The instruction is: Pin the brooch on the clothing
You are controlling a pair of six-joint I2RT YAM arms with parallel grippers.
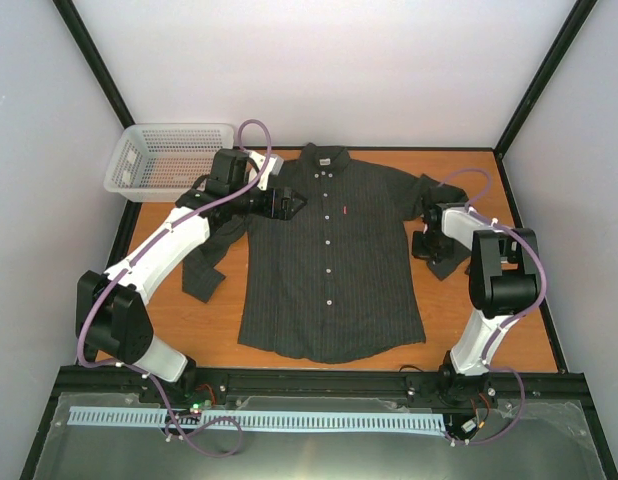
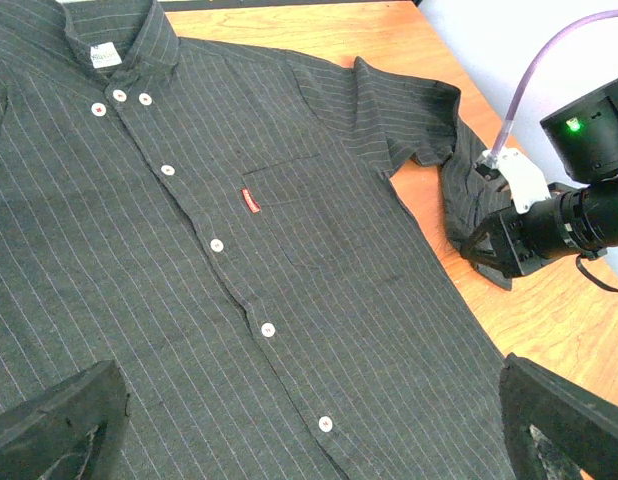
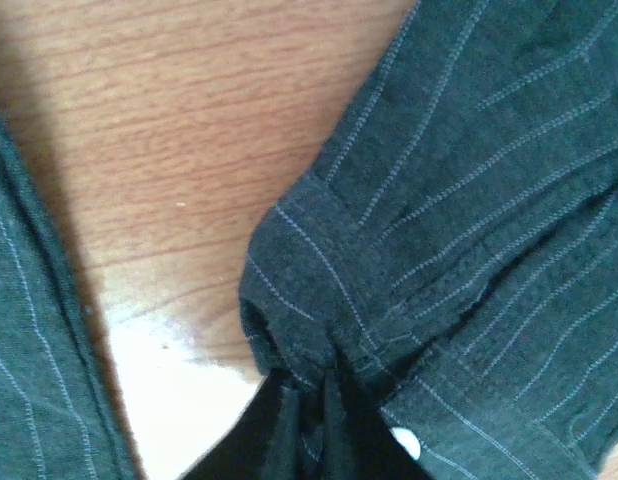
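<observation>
One soft, light, floppy shirt (image 1: 334, 270): right hand (image 3: 309, 425) nipped onto stiffer cuff (image 3: 309, 280), left hand (image 1: 284, 205) fully open, empty.

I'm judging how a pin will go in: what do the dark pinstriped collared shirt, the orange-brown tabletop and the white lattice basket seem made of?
The dark pinstriped collared shirt: thin woven cloth, likely cotton, matte; folds softly, stitched seams. The orange-brown tabletop: wood or wood-look laminate, smooth; grain lines, glare. The white lattice basket: probably moulded plastic; even grid walls.
</observation>
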